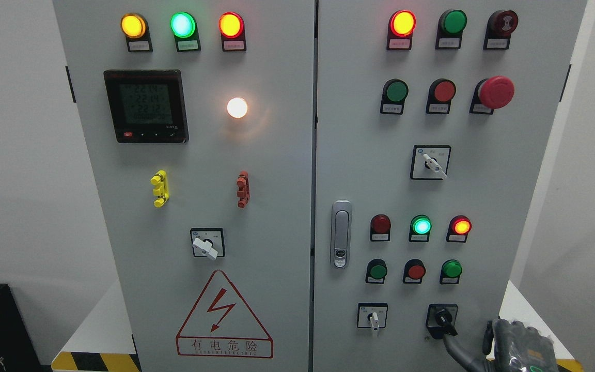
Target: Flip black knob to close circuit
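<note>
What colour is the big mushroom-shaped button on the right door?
Red; the mushroom button shows clearly in the head view.

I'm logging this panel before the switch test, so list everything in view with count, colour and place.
cabinet: one, grey, two doors, fills the frame
top lamps: three on the left door, yellow, green, orange-red, all lit
meter: one, black, upper left door
white lamp: one, lit, right of the meter
terminal blocks: two, yellow and red, mid left door
white-handled selectors: three, one on the left door, two on the right door
warning triangle: one, red outline, lower left door
door latch: one, silver, right door's left edge
emergency stop: one, red, upper right
black knob: one, bottom of the right door
robot hand: right one, dark glove, lower right corner, one finger at the black knob
</note>
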{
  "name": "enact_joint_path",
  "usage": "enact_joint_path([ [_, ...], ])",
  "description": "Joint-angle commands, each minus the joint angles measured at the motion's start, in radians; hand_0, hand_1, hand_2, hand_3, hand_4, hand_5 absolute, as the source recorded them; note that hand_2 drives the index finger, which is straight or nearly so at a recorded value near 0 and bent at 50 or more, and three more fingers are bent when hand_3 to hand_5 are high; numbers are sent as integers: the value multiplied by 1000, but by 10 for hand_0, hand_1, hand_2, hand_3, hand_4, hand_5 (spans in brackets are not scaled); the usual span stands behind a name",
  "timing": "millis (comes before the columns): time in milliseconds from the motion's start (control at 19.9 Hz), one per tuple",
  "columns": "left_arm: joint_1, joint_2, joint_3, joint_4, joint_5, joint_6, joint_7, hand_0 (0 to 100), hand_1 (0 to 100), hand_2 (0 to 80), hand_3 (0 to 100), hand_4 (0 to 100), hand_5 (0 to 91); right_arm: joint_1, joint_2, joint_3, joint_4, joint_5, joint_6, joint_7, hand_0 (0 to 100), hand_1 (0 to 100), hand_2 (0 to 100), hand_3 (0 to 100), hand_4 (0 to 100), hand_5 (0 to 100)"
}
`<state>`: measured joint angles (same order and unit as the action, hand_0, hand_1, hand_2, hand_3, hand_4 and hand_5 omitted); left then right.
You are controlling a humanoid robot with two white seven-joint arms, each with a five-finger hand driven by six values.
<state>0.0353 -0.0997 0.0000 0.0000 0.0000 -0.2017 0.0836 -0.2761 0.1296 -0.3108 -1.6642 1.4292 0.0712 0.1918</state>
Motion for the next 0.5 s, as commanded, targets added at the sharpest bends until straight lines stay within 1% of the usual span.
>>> enact_joint_path([
  [0,0,0,-20,21,-21,1,1,0,0,0,0,0,0,-9,-1,-16,0,-7,2,-2,0,120,766,932,748,740],
  [451,0,0,-20,21,-21,1,1,0,0,0,0,0,0,-15,-1,-14,-2,-10,2,-2,0,110,766,931,747,741],
])
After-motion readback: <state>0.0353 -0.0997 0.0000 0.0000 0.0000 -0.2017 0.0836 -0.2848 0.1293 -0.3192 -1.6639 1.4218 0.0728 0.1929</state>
